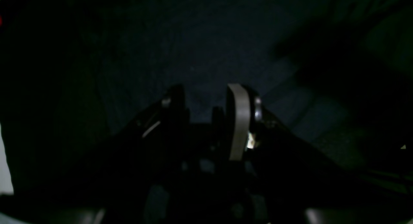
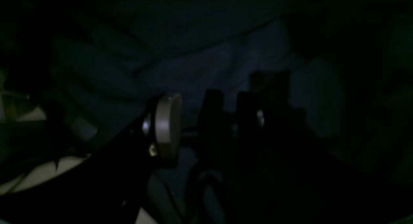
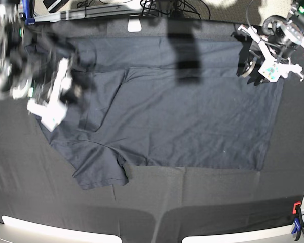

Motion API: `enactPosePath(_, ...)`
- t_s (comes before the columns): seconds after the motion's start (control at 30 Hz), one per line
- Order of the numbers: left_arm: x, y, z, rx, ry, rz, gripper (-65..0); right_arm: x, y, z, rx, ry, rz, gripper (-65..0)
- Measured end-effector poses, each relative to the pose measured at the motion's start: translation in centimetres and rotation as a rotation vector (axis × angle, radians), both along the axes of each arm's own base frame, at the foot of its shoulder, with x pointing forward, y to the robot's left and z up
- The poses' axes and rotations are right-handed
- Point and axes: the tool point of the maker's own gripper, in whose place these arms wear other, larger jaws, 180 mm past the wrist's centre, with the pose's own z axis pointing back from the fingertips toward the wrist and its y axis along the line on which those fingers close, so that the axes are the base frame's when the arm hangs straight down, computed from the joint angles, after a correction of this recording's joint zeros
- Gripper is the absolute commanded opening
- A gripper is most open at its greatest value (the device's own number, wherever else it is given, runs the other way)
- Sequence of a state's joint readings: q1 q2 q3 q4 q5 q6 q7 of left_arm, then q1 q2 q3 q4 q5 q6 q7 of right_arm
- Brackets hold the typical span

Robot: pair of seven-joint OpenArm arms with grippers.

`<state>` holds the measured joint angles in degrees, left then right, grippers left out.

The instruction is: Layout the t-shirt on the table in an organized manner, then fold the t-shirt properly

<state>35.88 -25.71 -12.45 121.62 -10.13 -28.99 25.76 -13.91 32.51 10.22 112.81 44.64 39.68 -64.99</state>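
t-shirt [image 3: 182, 126] lies mostly flat on table [image 3: 142, 207] | right gripper [image 2: 206, 121] and left gripper [image 1: 206, 114] both spread, holding nothing | risk: folded-over upper sleeve bunches if pulled unevenly

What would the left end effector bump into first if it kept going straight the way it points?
Probably the t-shirt. In the wrist view, dark navy cloth fills the space ahead of the open left end effector, though the dim picture makes depth unclear.

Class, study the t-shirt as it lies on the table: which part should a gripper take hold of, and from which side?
Probably the loose sleeve, from the table's near edge. It sticks out from the t-shirt onto bare table, hem exposed.
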Motion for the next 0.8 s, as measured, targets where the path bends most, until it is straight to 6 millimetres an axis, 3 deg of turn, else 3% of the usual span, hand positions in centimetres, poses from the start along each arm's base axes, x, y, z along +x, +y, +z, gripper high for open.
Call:
enactPosePath(0.17,0.0,0.0,0.0,0.000,0.000,0.000,-45.1,-1.9,-1.7,-2.2,-0.111,0.055,-0.024,-37.7)
enactPosePath(0.47,-0.1,-0.9,-0.2,-0.055,0.000,0.039,-45.1,-1.8,-0.9,-3.7,-0.067,0.098,-0.206,-37.7)
enactPosePath(0.8,-0.1,-0.5,-0.5,-0.007,-0.001,0.042,-45.1,-3.6,-1.4,-7.8,-0.073,0.227,-0.342,-37.7)
